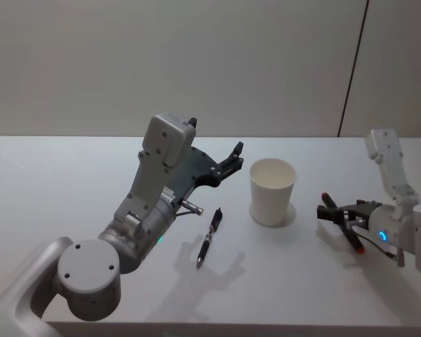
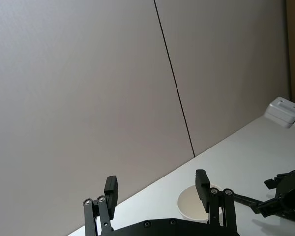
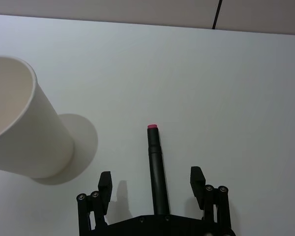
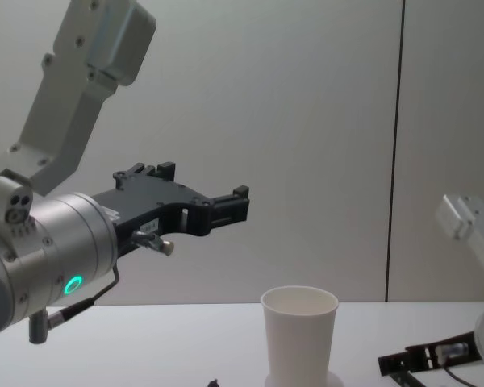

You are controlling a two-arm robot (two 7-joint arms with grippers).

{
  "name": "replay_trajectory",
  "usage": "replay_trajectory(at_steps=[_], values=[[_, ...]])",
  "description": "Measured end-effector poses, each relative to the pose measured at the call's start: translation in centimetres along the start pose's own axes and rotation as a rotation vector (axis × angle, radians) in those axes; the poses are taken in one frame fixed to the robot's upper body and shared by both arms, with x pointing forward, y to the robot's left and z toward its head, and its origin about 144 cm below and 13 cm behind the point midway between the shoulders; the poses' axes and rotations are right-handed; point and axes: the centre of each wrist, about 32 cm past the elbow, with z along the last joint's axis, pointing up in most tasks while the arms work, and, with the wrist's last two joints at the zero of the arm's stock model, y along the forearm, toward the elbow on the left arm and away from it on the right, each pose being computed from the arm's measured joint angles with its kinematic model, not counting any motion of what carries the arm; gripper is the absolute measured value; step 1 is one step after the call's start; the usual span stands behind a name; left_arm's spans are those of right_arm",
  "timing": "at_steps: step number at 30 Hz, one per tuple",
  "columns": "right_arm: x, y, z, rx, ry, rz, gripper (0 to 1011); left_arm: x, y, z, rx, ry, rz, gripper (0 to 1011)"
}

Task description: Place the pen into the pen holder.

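Left gripper (image 2: 156, 181) raised, fingers apart; black pen (image 1: 209, 237) lies flat on the matte table (image 1: 91, 175) below it. Right gripper (image 3: 151, 175) low, fingers apart astride a red-tipped pen (image 3: 155, 147), not gripping. Pen holder (image 1: 272, 191) (white tapered paper cup, rolled rim) upright just ahead of it.

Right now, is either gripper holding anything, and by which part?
Nothing clearly held. Left gripper open in air; black pen lies on the white table. Right gripper: fingers apart beside a black pink-tipped stick, not touching it.
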Motion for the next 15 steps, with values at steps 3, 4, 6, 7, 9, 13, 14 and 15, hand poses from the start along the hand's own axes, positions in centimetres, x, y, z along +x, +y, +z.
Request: replay_trajectory(at_steps=[3,4,6,7,9,13,14,15], values=[[-0.2,0.2,0.0,-0.008,0.000,-0.002,1001,0.0,0.0,0.0,0.000,0.000,0.000,1004],[-0.3,0.4,0.0,-0.013,-0.001,-0.004,1001,0.0,0.0,0.0,0.000,0.000,0.000,1004],[-0.5,0.6,0.0,-0.020,-0.002,-0.007,1001,0.0,0.0,0.0,0.000,0.000,0.000,1004],[-0.5,0.6,0.0,-0.020,-0.002,-0.007,1001,0.0,0.0,0.0,0.000,0.000,0.000,1004],[-0.6,0.8,0.0,-0.026,-0.003,-0.010,998,0.0,0.0,0.0,0.000,0.000,0.000,1004],[-0.8,1.1,0.0,-0.041,-0.005,-0.016,907,0.0,0.0,0.0,0.000,0.000,0.000,1004],[-0.8,1.2,0.0,-0.043,-0.006,-0.017,882,0.0,0.0,0.0,0.000,0.000,0.000,1004],[-0.9,1.2,0.0,-0.045,-0.007,-0.018,864,0.0,0.0,0.0,0.000,0.000,0.000,1004]])
